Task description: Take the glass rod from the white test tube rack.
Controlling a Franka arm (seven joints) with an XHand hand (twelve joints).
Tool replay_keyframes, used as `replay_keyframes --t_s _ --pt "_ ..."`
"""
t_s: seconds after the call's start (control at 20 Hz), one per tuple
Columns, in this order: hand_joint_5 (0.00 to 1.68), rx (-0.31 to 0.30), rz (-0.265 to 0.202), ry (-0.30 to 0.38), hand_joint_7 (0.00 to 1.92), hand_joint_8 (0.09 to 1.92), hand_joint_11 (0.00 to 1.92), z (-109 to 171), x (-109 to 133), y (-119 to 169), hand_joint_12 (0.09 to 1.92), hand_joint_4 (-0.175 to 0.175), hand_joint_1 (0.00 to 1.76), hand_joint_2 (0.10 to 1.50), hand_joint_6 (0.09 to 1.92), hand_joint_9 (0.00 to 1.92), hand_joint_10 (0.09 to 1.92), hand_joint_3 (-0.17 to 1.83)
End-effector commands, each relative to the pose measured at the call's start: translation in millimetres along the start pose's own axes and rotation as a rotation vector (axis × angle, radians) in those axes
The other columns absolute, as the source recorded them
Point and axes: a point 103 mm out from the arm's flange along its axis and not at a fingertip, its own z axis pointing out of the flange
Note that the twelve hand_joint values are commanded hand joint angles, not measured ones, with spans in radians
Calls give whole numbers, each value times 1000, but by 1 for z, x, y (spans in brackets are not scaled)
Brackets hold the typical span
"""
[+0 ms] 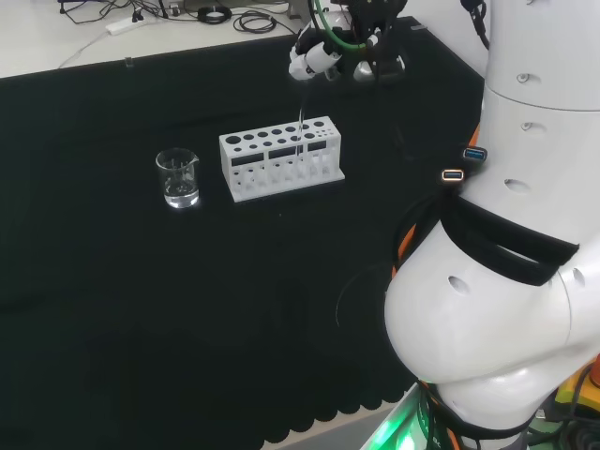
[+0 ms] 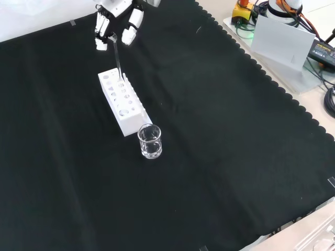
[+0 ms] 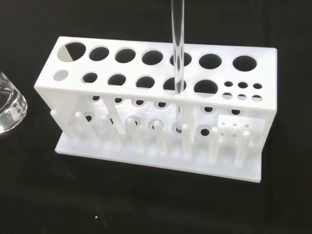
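The hand (image 2: 116,21) is open at the top of the glass rod (image 2: 118,63), which stands upright in a hole of the white test tube rack (image 2: 123,104). A glass beaker (image 2: 149,141) stands just beside the rack.

A robotics lab set up for chem bench work. Signs: table (image 2: 220,157) covered w/ black cloth, scalloped edge; white test tube rack (image 1: 281,157) and small clear glass beaker (image 1: 177,177) on it, i.e. lab ware. White robot arm (image 1: 506,281) w/ cables at its base. Beyond the cloth in head view: loose cables, a power strip (image 1: 131,25). Front view: electronics and wiring (image 2: 293,31) at table's edge.
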Motion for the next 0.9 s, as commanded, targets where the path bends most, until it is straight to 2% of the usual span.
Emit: replay_keyframes --t_s 0.05,0.2,0.45,0.65,0.75,0.85,0.9 --pt "543 -13 -4 36 484 862 950 1 1 4 1153 -175 694 1219 557 1035 852 -175" --pt "547 -14 -9 32 523 916 1007 1 5 9 1126 -175 754 1221 705 1069 868 -175" --pt "576 -24 -15 48 558 972 1091 3 8 15 1063 -175 844 1233 801 1111 884 -175" --pt "672 -40 -12 57 615 1000 1198 7 8 20 977 -175 942 1250 889 1178 870 -175" --pt "712 -68 -12 48 651 1007 1248 9 8 22 930 -175 989 1259 923 1194 878 -175" --pt "772 -125 -10 41 695 1056 1334 8 8 23 871 -175 1067 1252 1152 1221 905 -115" --pt "792 -156 -12 40 720 1102 1363 7 8 23 829 -175 1090 1244 1207 1227 941 -90"
